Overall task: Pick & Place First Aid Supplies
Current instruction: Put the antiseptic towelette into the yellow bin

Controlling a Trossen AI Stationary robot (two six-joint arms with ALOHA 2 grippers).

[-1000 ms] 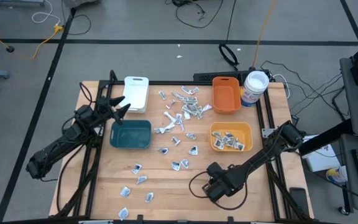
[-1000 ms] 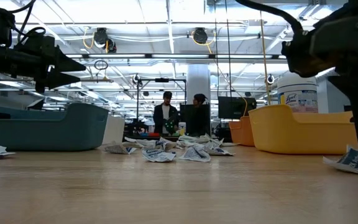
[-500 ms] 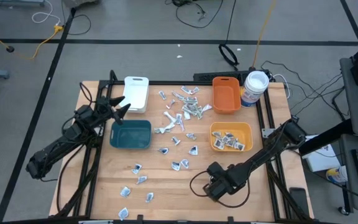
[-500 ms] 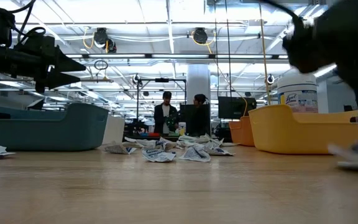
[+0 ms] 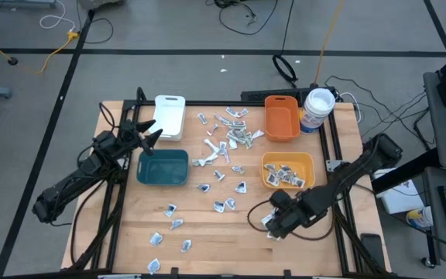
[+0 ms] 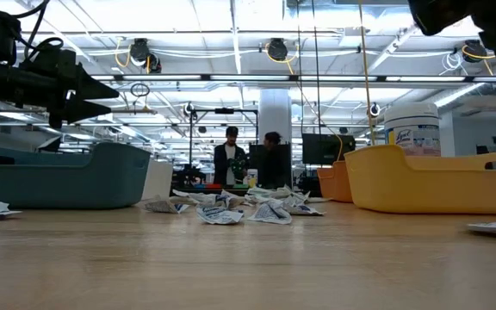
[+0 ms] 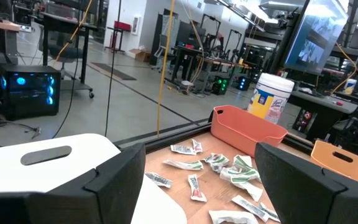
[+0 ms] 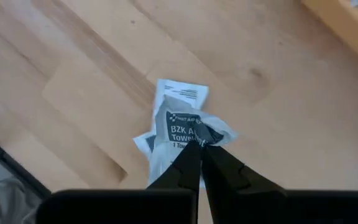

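R tool pinching crumpled packet, long axis fwd.

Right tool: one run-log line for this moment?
right tool: shut on towelette packet, above table | left tool: open, by white bin | yellow bin: holds packets

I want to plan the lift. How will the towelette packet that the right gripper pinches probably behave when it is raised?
Probably floppy: the packet already looks crumpled where the right gripper pinches it. Likely very light, since it is thin and flat. It may slip or dangle, because only one edge sits between the shut fingers.
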